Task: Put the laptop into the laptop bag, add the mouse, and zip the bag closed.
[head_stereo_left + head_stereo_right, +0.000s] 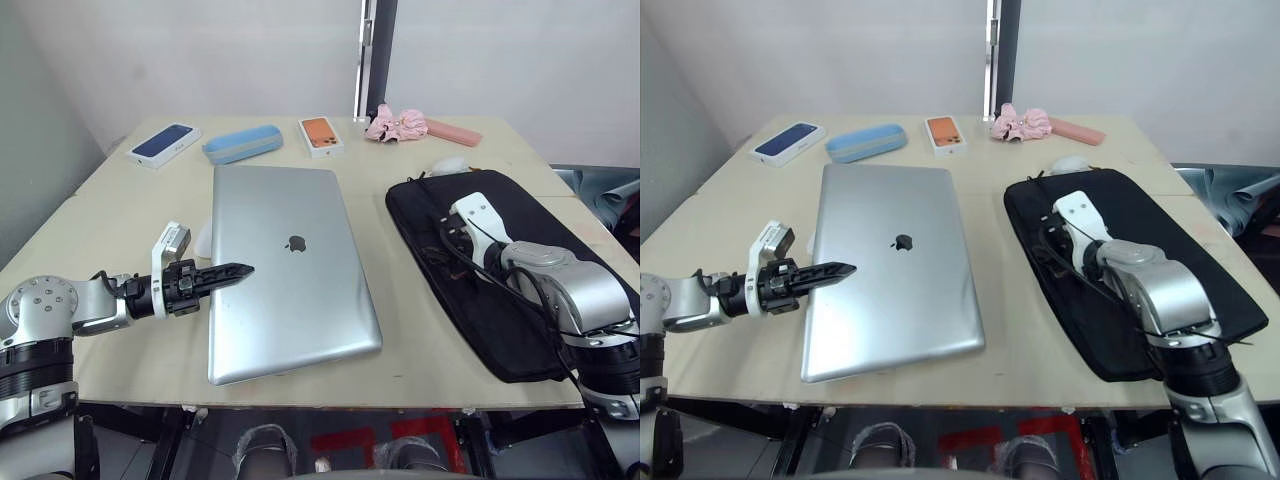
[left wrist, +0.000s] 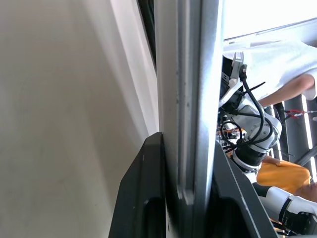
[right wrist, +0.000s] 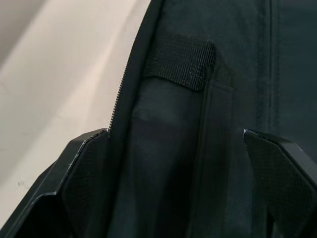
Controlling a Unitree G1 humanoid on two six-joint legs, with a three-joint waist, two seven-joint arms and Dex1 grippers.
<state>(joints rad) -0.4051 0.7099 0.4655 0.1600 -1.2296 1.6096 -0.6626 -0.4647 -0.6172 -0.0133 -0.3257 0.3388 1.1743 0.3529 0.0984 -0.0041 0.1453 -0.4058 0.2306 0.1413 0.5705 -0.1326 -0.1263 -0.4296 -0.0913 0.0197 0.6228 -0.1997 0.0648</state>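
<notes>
Left jaws clamped, right jaws apart

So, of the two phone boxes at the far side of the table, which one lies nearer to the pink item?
The orange-topped phone box: it lies near the middle of the far edge, next to the pink scrunchie. The blue-topped phone box lies far off, beyond the light blue case.

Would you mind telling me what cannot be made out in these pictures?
- The small white object beside the laptop: head views, half hidden behind the laptop's edge; whether it is the mouse is unclear.
- The laptop bag: head views, near end covered by the right arm; how far the zip is open is unclear.
- The white lump behind the bag: too small to identify.
</notes>
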